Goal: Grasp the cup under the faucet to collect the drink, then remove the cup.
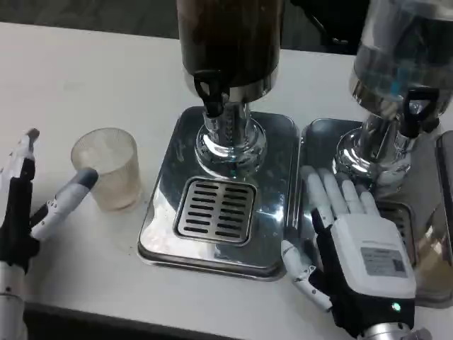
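— Cup [106,167]: where?
— Left of centre in the frame, upright on the white worktop [85,78], just left of the steel drip tray [272,145]. Not yet under the dark dispenser's faucet [212,99], which hangs up and to the right of it, above the slotted grate [216,210]

— Nearer hand?
— Left hand [28,205], at the frame's left edge. Open, holding nothing; fingers spread wide, one tip just at the cup's near-left wall, possibly touching, hard to say. Cup sits right of that hand, outside the spread

— Long axis?
— Vertical, rim up, so a sideways wrap around the wall looks apt

— And the other?
— Right hand [354,241], lower right of the frame, flat and open above the neighbouring tray [318,138], fingers pointing up-frame toward the clear dispenser's base [368,156]. Well apart from the cup, the first tray lying between

— Judgement?
— Close left around the cup, then carry rightward onto the grate beneath the spout
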Controlling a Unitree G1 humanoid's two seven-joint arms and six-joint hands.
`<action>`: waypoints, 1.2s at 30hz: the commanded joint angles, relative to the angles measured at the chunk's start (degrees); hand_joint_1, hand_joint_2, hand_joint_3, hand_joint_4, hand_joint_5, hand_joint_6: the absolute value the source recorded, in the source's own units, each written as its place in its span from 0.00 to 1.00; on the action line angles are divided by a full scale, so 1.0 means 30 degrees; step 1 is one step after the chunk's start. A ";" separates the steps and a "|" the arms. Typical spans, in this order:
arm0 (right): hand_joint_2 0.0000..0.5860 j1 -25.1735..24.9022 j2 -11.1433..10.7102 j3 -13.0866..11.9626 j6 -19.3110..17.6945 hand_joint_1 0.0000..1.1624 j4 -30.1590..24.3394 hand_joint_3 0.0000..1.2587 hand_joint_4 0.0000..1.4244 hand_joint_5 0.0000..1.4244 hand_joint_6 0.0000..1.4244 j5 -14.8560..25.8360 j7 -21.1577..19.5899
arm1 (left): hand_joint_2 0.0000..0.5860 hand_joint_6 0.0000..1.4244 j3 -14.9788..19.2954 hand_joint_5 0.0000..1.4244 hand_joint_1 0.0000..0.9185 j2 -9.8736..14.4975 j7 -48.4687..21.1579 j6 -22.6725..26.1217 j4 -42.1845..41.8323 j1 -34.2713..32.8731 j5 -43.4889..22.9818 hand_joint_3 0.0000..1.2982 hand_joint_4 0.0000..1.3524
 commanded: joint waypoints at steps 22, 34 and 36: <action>0.85 0.1052 0.0237 0.0369 0.1027 0.00 -0.1194 0.00 0.00 0.00 0.00 -0.0305 0.0124 | 0.06 0.00 -0.2151 0.00 0.34 -0.1362 -0.0763 0.1213 0.2906 -0.3366 -0.0163 0.00 0.00; 0.86 0.1467 0.0337 0.0459 0.1492 0.00 -0.1795 0.00 0.00 0.00 0.00 -0.0449 0.0361 | 0.07 0.01 -0.2593 0.01 0.37 -0.2032 -0.0521 0.1296 0.3213 -0.4039 0.0102 0.00 0.00; 0.86 0.1513 0.0371 0.0506 0.1580 0.00 -0.1895 0.00 0.00 0.00 0.00 -0.0517 0.0397 | 0.07 0.01 -0.2643 0.02 0.37 -0.2133 -0.0564 0.1379 0.3311 -0.4053 0.0034 0.00 0.00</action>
